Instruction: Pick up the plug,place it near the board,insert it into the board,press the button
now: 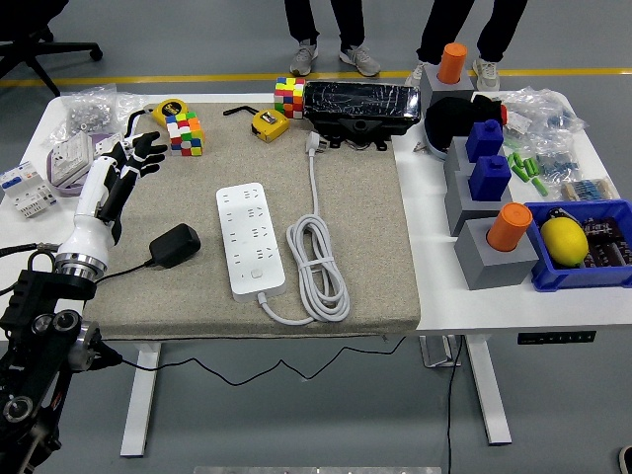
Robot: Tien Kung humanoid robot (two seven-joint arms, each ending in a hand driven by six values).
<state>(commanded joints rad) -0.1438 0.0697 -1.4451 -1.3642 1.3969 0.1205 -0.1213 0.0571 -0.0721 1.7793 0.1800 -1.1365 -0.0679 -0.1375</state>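
Observation:
A black plug adapter [175, 244] lies on the grey mat, its thin black cable running off the left edge. A white power strip board [249, 239] lies to its right, with its white cord coiled [316, 265] beside it and its button near the front end. My left hand [133, 158] hovers above the mat's left edge, behind and left of the plug, fingers spread and empty. My right arm is out of view.
Two Rubik's cubes [184, 133], [289, 97] and two yellow tape measures [269, 122] stand at the back of the mat. A black box [357, 107] sits behind the cord. Grey blocks with blue and orange parts [491, 212] and a blue bin [585, 243] fill the right side. People stand beyond the table.

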